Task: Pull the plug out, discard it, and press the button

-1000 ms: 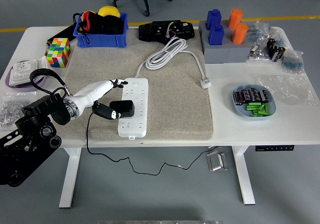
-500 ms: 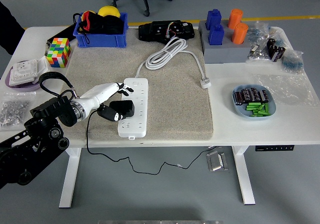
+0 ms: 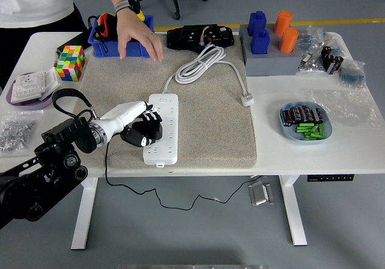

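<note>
One left hand (image 3: 146, 120) w/ fingers gripping black plug (image 3: 144, 135) on white power strip (image 3: 163, 128), person's hand (image 3: 138, 38) nr blue bin (image 3: 120, 46)

tabletop (image 3: 289, 154): a smooth white surface, faintly sheened.
mat (image 3: 210, 124): beige, seen as a rough, matt cloth or felt-like pad.
power strip (image 3: 165, 127): white plastic, smooth and slightly glossy.
plug (image 3: 144, 135): black plastic, matt.
cable (image 3: 201, 64): white, smooth sheathing, seemingly rubbery plastic.
left hand (image 3: 143, 120): a glossy white shell on the forearm; black, matt fingers (image 3: 153, 117).
bin (image 3: 123, 43): blue plastic, smooth.
cube (image 3: 70, 62): bright coloured tiles, glossy plastic.
bags (image 3: 343, 97): clear film, crinkled and shiny.
dish (image 3: 287, 130): pale blue, smooth, a satin finish.
blocks (image 3: 271, 31): blue and orange plastic, matt, on a grey base.
</note>
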You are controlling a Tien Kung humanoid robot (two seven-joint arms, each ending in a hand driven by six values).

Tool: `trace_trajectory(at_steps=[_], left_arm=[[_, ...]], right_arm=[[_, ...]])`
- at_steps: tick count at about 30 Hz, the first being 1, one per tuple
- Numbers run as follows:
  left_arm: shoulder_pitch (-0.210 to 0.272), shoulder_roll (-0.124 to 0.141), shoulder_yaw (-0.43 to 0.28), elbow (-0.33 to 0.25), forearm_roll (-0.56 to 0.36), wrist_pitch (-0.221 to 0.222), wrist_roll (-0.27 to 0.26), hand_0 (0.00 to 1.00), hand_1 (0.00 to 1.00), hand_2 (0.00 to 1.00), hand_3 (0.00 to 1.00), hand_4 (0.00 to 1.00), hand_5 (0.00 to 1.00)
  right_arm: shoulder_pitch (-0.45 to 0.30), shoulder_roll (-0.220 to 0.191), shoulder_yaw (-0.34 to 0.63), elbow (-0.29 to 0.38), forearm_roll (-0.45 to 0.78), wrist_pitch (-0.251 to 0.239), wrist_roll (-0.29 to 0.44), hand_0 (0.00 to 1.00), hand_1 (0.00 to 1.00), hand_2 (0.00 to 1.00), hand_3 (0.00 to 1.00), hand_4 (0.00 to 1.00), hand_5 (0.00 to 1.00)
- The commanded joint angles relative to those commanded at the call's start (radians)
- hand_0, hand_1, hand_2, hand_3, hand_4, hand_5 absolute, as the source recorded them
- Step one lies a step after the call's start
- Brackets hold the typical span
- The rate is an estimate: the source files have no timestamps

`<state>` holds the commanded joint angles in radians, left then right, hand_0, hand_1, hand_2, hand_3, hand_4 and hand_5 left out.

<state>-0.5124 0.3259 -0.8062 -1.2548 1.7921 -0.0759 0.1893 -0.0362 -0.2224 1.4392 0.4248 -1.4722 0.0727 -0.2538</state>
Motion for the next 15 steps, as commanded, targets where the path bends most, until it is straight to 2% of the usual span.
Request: trace_trajectory(at_steps=[4,5,15], left_arm=[[-0.004,0.001,0.01,0.008,-0.01,-0.006,-0.004,0.556,0.492,0.491,0.589,0.707,0.002],[-0.004,0.001,0.011,0.01,-0.014,-0.009,-0.005,0.487,0.389,0.418,0.556,0.672,0.002],[-0.01,0.008,0.005,-0.003,-0.017,-0.016,-0.026,0.462,0.375,0.415,0.552,0.662,0.002]], right_arm=[[0.0,0.001,0.001,0.001,0.0,0.0,0.0,0.767,0.729,0.724,0.713,0.883,0.658],[-0.001,0.002,0.001,0.001,0.001,0.0,0.0,0.767,0.729,0.724,0.713,0.883,0.658],[-0.003,0.004,0.009,0.001,-0.001,0.0,0.0,0.767,0.729,0.724,0.713,0.883,0.658]])
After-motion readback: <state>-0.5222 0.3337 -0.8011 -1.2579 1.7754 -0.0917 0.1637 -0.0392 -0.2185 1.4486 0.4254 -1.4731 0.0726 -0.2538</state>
